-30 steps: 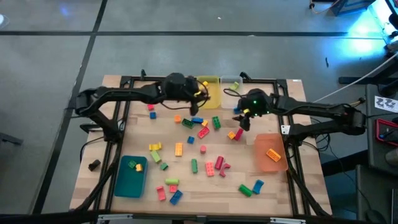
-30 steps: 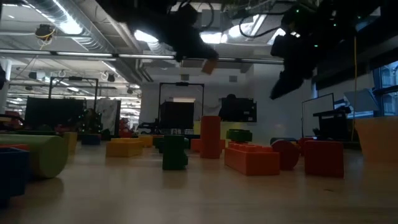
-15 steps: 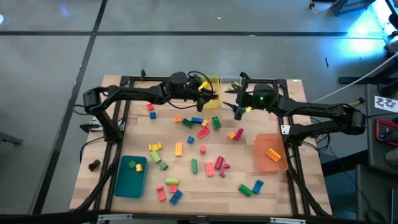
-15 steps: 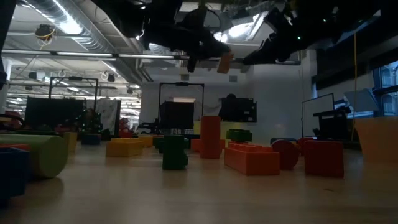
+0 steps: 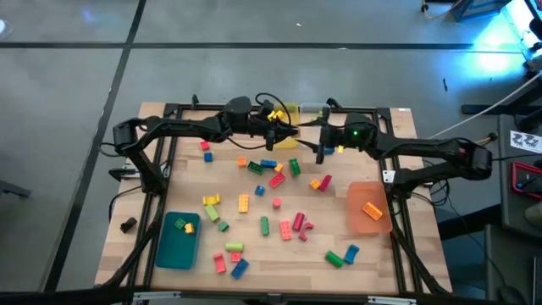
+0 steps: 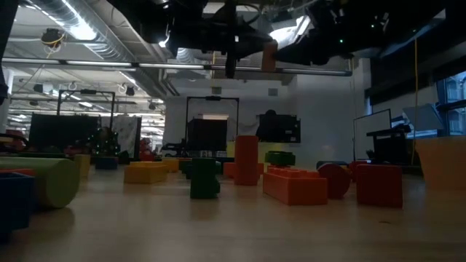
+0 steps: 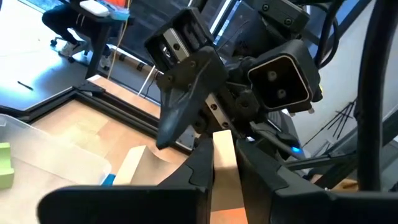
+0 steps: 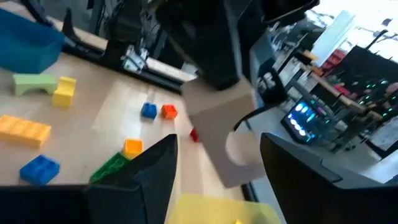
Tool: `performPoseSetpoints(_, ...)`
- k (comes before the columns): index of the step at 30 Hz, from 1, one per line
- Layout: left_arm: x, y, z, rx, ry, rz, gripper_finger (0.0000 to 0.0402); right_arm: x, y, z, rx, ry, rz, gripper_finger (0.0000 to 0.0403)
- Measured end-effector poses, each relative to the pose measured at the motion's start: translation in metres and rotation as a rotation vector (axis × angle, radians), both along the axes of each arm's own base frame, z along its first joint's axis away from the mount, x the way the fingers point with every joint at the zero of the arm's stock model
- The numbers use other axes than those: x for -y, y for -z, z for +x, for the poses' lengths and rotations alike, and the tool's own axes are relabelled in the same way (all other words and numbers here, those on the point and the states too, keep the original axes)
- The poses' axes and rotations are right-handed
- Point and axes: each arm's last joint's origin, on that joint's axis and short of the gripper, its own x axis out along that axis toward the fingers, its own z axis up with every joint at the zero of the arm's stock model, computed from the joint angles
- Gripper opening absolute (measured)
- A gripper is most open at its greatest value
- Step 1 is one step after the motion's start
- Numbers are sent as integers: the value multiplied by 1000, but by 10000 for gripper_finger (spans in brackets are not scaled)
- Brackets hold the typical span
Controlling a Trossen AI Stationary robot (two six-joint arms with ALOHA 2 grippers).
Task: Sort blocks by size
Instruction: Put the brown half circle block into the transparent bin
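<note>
- Place read as a robotics lab or open-plan workshop hall.
- Exposed ceiling ducts (image 6: pixel 87 44) and strip lighting ran overhead.
- Monitors (image 6: pixel 207 135) and equipment racks stood in the room behind the surface.
- Wooden surface (image 5: pixel 254 237) sat in a black metal frame (image 5: pixel 161 144) on a grey concrete floor (image 5: pixel 68 85), cables trailing beside it.
</note>
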Motion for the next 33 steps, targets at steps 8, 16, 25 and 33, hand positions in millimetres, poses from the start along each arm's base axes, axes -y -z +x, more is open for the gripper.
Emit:
performPoseSetpoints(8,2,0,0,-4,4,4,40,4,8,11,4,0,-4,209)
performPoseSetpoints(16,1,1,0,-7,-2,20,57,4,10,12,-7,-6,-2,77)
performPoseSetpoints(25,1,2,0,-23,0,141,105,4,12,11,-19,6,15,45)
performPoseSetpoints(33,-17,5,-7,-53,-30,205,172,10,20,8,-114,212,11,56)
